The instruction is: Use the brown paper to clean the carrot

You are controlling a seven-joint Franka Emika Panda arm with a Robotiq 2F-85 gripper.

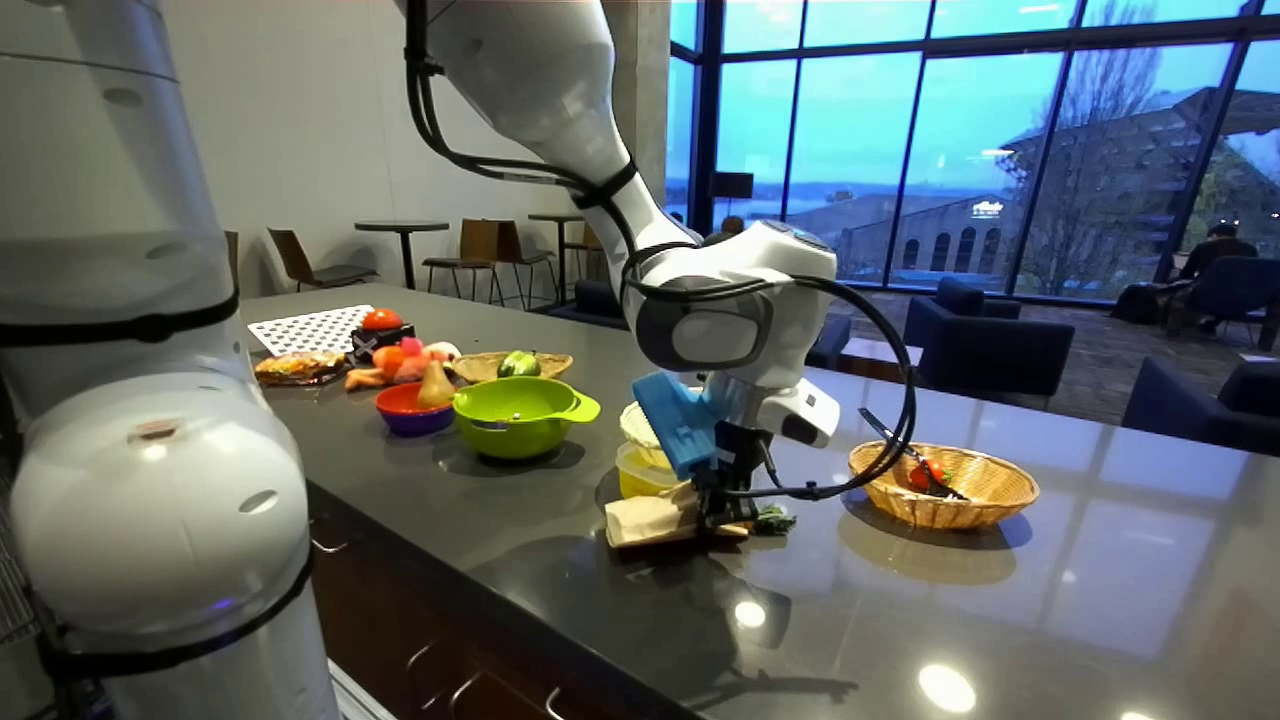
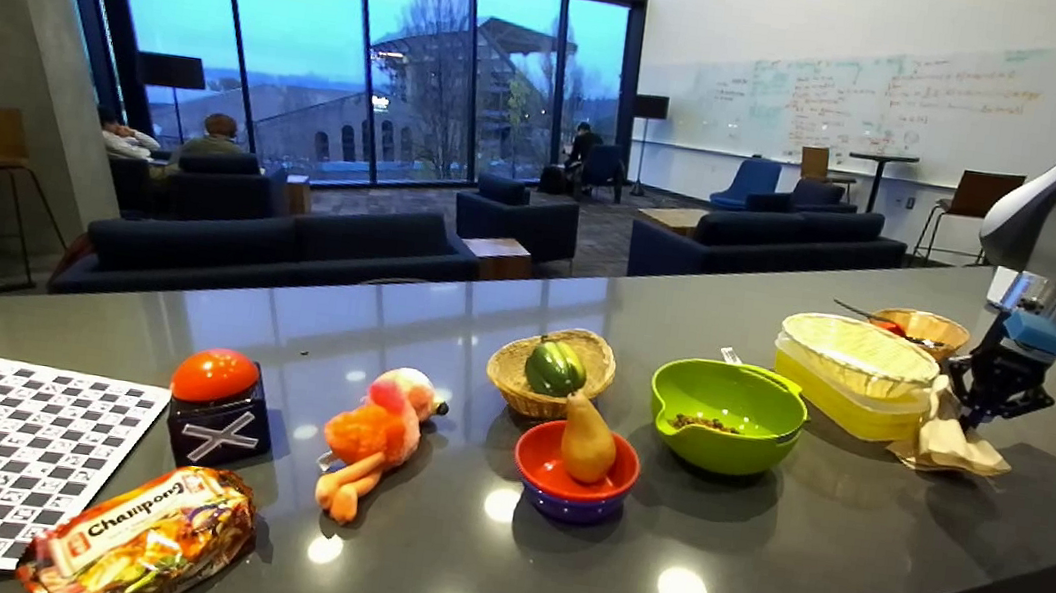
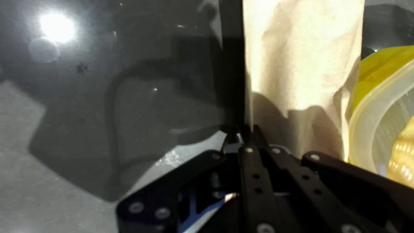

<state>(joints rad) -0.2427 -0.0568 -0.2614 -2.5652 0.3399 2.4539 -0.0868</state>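
The brown paper, tan and folded, stands partly raised off the counter beside the yellow tub in both exterior views. In the wrist view the paper runs up from my gripper, whose fingertips are shut on one edge of it. My gripper points down, low over the counter. A green leafy tuft pokes out on the far side of the gripper; whether it belongs to the carrot I cannot tell. The carrot's orange body is hidden or out of view.
The yellow tub with a pale basket on top touches or nearly touches the paper. A green bowl and a wicker basket holding a red item and a dark utensil flank this spot. The counter's front edge is near.
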